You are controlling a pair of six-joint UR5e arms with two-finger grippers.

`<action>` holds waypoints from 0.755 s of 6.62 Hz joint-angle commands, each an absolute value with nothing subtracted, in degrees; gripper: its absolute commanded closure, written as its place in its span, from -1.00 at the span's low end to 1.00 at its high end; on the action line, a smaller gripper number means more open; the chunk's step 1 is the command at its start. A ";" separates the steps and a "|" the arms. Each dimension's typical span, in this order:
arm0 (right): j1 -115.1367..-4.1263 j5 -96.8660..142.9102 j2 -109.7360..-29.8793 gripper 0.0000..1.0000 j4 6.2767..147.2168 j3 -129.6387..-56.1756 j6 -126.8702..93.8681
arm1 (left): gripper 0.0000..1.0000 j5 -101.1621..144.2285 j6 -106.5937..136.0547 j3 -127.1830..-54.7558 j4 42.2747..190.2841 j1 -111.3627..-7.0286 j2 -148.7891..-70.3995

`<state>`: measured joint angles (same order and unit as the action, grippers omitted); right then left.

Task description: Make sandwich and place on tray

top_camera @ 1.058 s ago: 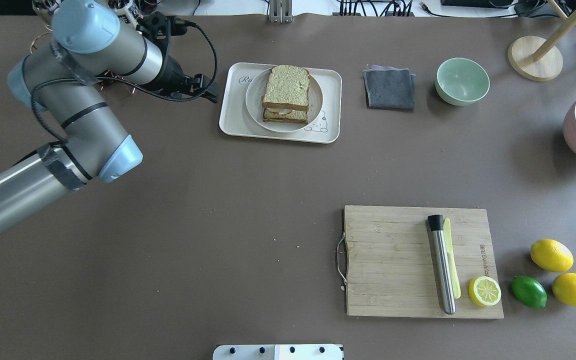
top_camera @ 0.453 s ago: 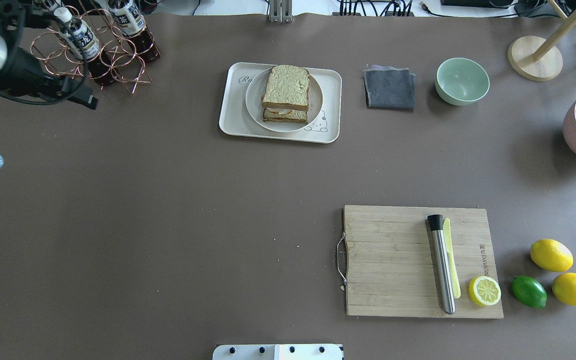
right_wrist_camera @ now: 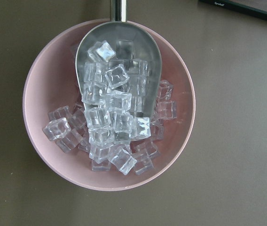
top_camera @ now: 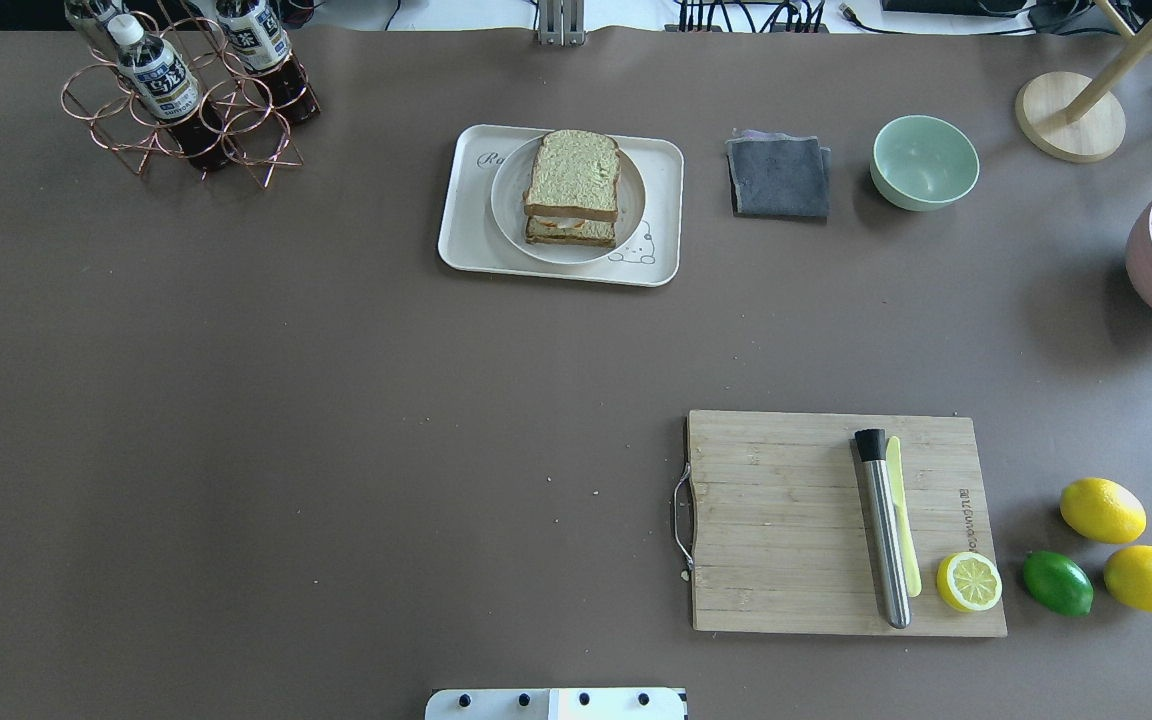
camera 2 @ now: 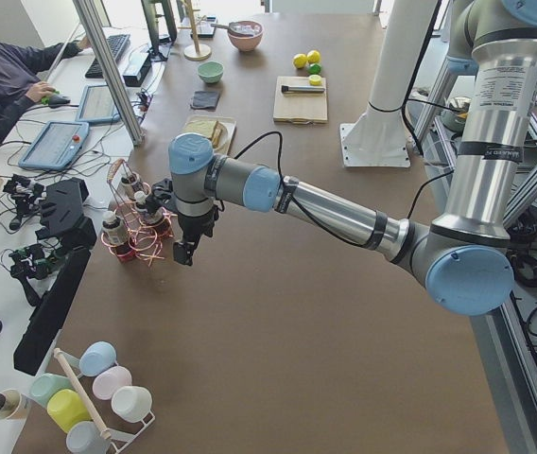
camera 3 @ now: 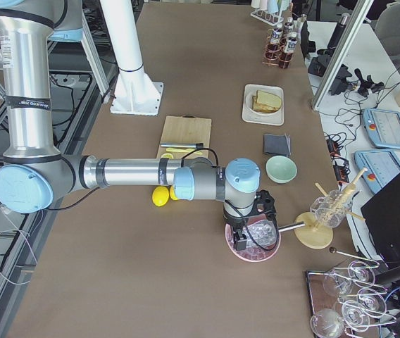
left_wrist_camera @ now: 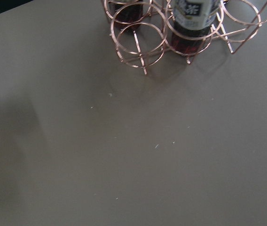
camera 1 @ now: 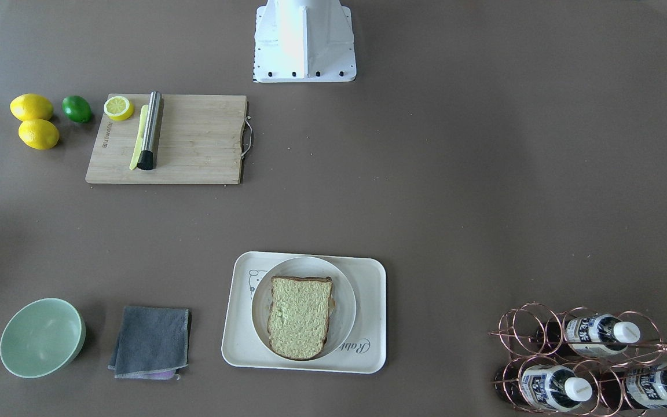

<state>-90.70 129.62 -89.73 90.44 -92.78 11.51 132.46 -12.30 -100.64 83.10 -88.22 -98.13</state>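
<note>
Left arm (camera 2: 325, 203): withdrawn from tray (top_camera: 461, 205); sandwich (top_camera: 572, 180) assembled there, task seemingly complete; left hand (camera 2: 187, 252), right hand (camera 3: 241, 240): far apart.

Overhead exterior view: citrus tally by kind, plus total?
Whole lemons: 2
Lime: 1
Lemon half: 1
Total: 4

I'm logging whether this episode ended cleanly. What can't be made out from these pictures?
Egg: overhead shows only a sliver; in front-facing, the top bread slice covers it.
Left gripper: whole only in exterior left, small and dark, but open.
Right gripper: exterior right only, above the pink ice bowl; likewise open.
</note>
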 commanded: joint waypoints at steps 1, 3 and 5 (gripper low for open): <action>-90.70 129.55 -89.91 -1.00 90.44 -92.72 11.51 | -0.97 132.02 -18.18 -96.34 82.09 -92.72 -94.17; -90.70 129.64 -90.79 -1.00 90.44 -92.81 11.08 | -0.97 133.14 -18.19 -96.68 82.52 -93.86 -91.94; -90.70 129.55 -91.75 -1.00 90.53 -92.20 10.72 | -0.97 132.80 -18.19 -96.68 82.53 -93.96 -91.76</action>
